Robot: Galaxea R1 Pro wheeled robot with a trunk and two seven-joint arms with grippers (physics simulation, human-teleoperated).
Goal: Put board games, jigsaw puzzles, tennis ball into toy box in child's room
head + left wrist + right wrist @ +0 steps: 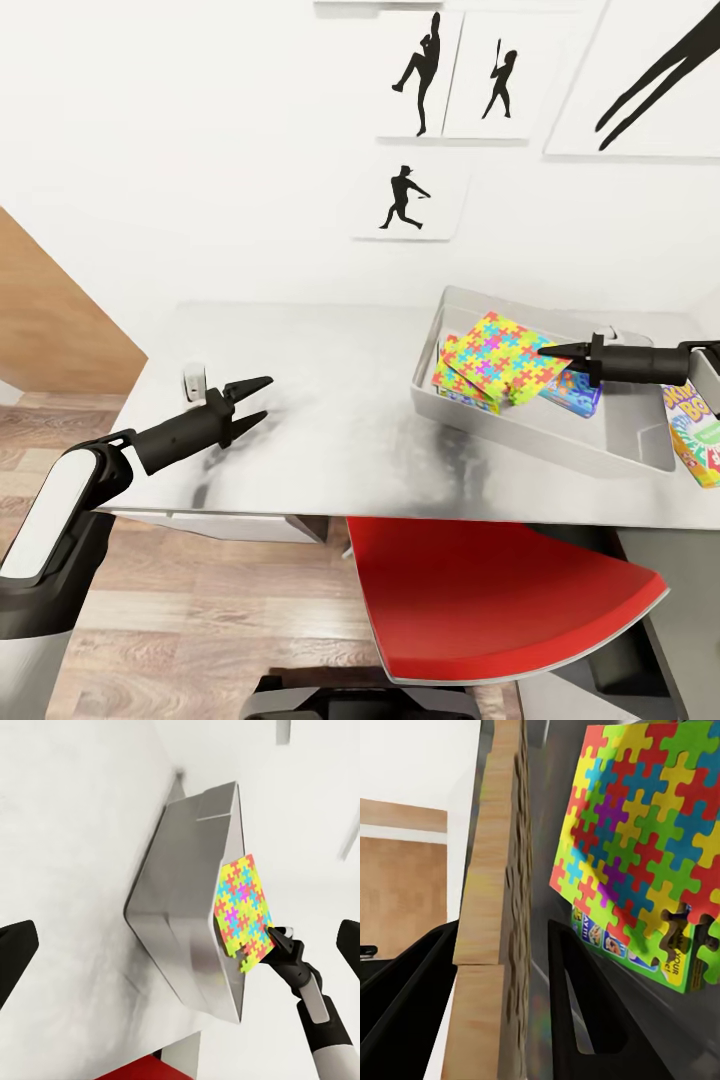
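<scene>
My right gripper [545, 352] is shut on the edge of a multicoloured jigsaw puzzle [500, 355], holding it tilted over the light grey toy box [520, 430]. The left wrist view shows the same puzzle [244, 911] at the box's [180, 907] rim. Seen edge-on in the right wrist view, the held puzzle [491, 907] is a tan strip between my fingers. A second jigsaw [637, 847] lies in the box on a green-edged board game [619, 945]. A blue board game [572, 392] also lies inside. Another board game [695, 440] sits on the table beyond the box's right end. My left gripper [258, 400] hangs open over the table [330, 400].
A red chair [500, 600] is tucked under the table's front edge below the box. A small white object [193, 380] stands on the table near my left gripper. Wooden wardrobe [50, 320] at the left, white wall with baseball silhouettes [402, 200] behind.
</scene>
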